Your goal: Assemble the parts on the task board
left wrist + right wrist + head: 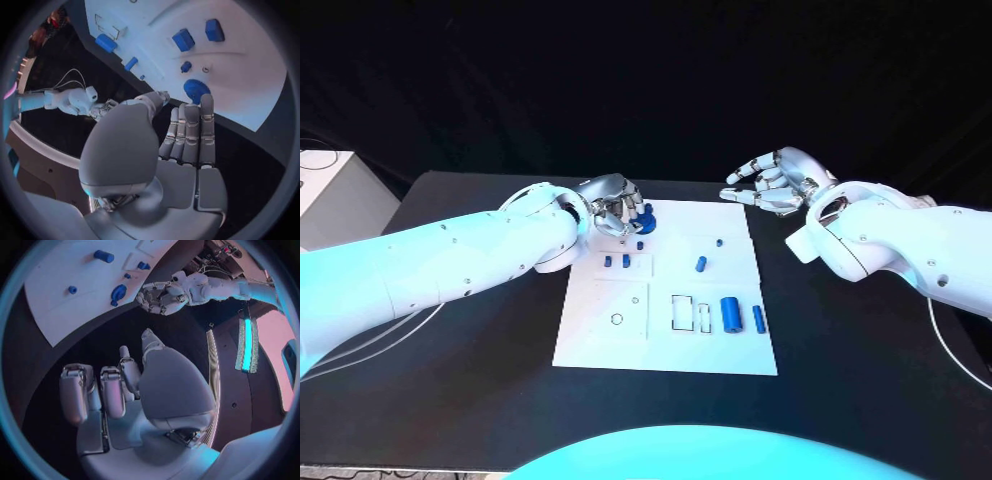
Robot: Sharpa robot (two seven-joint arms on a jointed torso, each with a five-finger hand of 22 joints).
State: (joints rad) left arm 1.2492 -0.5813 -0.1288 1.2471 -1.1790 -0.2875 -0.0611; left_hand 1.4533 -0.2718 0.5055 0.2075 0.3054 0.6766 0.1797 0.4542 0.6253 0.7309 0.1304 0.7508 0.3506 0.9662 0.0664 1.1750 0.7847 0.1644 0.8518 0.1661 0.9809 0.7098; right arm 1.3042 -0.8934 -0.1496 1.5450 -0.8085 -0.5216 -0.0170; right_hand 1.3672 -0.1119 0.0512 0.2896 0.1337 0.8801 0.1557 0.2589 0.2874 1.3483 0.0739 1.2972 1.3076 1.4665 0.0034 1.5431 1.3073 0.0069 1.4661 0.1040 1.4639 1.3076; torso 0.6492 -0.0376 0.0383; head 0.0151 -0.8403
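Step in hand: approaching the blue gear [196,90] near the far left corner of the task board [596,345]; judging the assembly as barely begun, most parts still lying loose.

Left hand [613,208]: hovering over the board's far left corner, fingers [206,125] stretched side by side toward the gear, thumb apart; grasping nothing, released.

Right hand [769,182]: hanging above the counter [473,400] just beyond the board's far right corner, fingers loosely curled and apart, gripping nothing; released.

Gear: lying flat on the board just ahead of the left fingertips; contact impossible to tell.

Other parts: 2 small blue blocks [616,261] sitting side by side on the near side of the gear; a short blue peg [701,265] near the board's middle; a large blue cylinder [730,314] and a thin blue rod [759,319] lying near the board's right edge, beside outlined recesses [682,311].

Next move, as a judgement: lowering the left hand, closing thumb and fingers around the gear's rim, lifting it level toward its post; needing a light, centred pinch to avoid sliding the gear across the smooth plate.
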